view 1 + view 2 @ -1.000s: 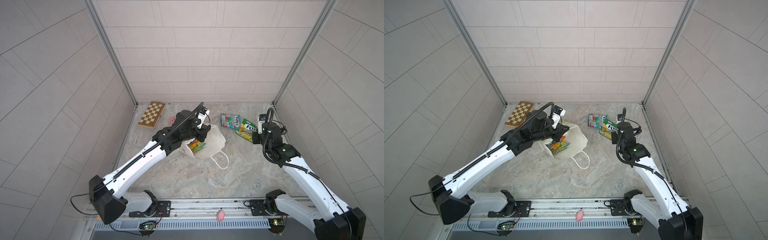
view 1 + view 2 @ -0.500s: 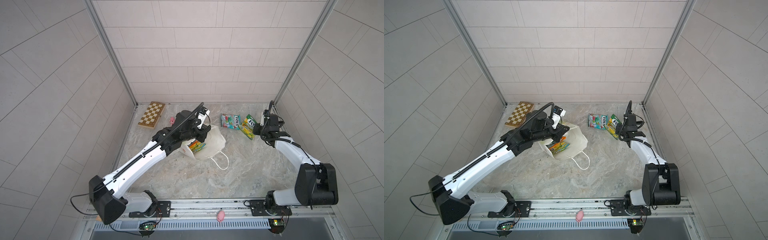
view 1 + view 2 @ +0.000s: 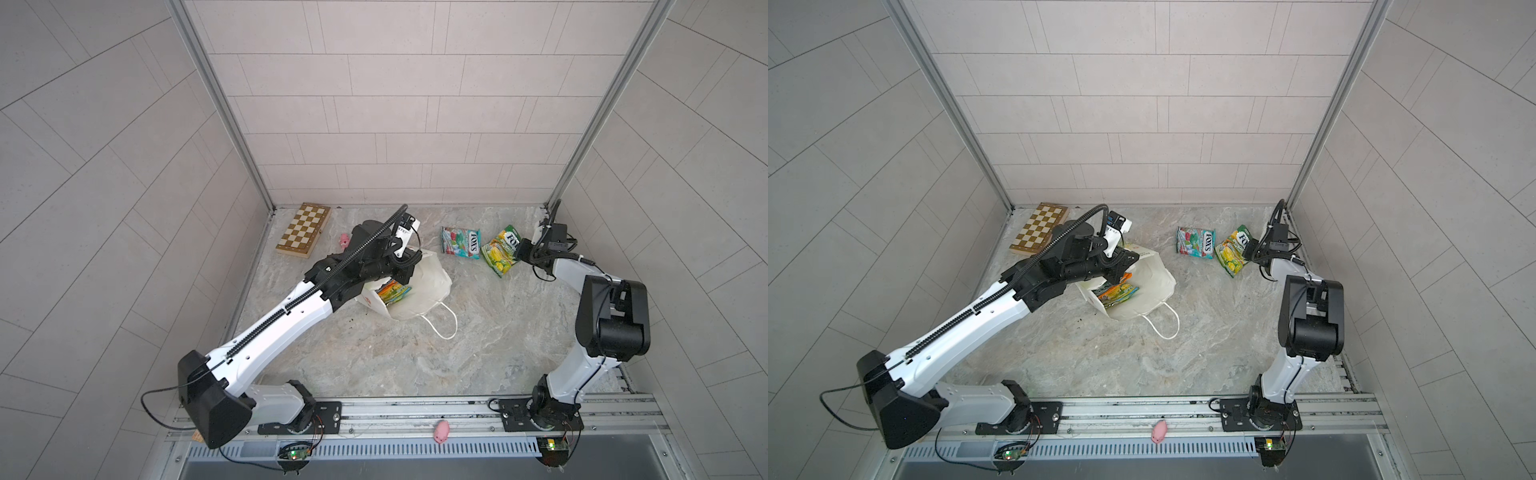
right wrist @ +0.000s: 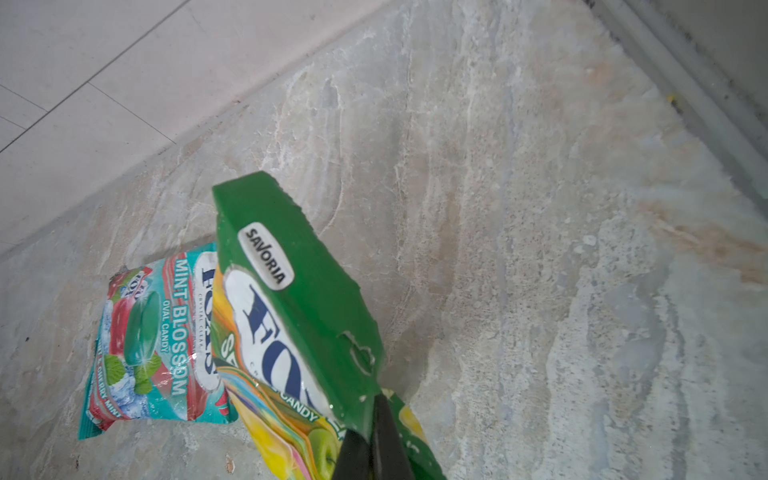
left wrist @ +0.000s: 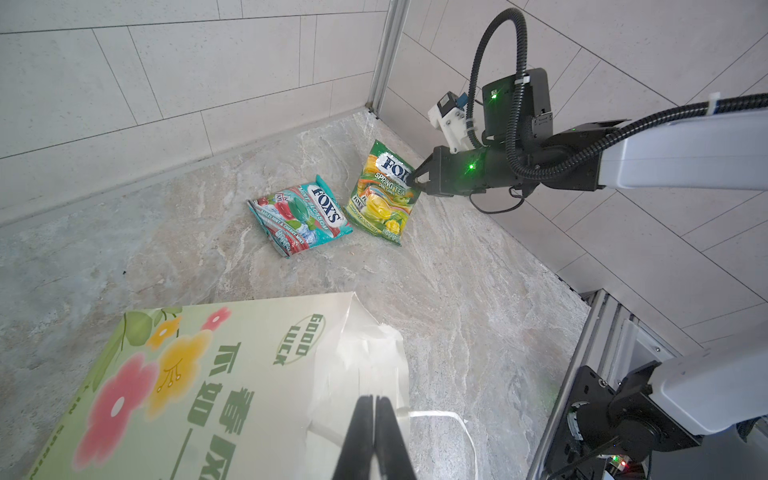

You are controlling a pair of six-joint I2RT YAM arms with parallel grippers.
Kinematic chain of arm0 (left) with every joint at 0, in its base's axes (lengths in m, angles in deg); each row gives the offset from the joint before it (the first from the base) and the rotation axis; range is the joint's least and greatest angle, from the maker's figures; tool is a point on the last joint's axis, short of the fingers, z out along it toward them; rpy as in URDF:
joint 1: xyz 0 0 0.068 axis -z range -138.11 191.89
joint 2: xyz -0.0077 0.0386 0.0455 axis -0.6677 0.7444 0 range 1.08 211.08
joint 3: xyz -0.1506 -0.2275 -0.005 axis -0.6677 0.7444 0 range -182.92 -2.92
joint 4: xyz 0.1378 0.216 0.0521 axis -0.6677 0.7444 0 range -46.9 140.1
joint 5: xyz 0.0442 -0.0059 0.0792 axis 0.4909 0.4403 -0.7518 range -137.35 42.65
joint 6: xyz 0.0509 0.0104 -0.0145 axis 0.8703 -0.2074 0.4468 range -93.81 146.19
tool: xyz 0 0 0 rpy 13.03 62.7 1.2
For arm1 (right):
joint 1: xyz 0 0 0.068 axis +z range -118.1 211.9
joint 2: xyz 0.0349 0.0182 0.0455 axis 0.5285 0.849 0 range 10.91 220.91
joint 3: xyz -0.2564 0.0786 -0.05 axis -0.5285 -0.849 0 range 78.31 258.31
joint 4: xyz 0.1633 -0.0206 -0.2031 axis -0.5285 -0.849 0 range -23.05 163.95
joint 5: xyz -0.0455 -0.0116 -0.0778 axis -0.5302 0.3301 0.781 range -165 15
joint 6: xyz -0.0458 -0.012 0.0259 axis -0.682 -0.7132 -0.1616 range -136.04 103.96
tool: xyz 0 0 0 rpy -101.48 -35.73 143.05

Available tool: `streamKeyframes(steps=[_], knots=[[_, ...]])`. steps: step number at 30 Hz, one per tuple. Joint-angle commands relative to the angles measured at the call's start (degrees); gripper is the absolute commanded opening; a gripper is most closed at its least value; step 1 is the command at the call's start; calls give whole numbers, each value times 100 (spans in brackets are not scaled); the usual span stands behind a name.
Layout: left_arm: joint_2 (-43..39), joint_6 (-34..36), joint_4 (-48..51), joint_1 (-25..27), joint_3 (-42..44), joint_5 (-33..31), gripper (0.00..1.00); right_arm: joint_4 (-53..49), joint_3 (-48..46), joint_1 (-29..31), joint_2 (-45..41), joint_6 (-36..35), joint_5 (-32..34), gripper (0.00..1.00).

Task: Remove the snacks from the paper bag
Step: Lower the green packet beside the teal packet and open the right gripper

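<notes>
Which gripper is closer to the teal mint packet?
Right. The right gripper pinches the yellow-green packet beside the teal packet; the left gripper grips the paper bag, farther off.

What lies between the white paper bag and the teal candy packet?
Nothing; between paper bag and teal packet the tabletop is bare, as the left wrist view shows.
</notes>
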Motion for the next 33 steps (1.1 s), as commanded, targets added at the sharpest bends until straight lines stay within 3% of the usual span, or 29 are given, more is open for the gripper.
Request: streamKeyframes(steps=[1, 18, 23, 30, 33], knots=[[-20, -32, 6, 36, 33, 65, 0, -100, 91, -28, 213, 119, -232, 0], [-17, -9, 6, 45, 39, 40, 0, -98, 653, -194, 994, 469, -8, 0], [-16, -13, 6, 44, 42, 38, 0, -118, 751, -283, 1042, 687, 230, 10], [-22, -12, 6, 44, 40, 52, 0, -204, 611, -310, 803, 676, 171, 36], [-34, -9, 6, 45, 43, 73, 0, -206, 286, -311, 416, 655, 17, 40]])
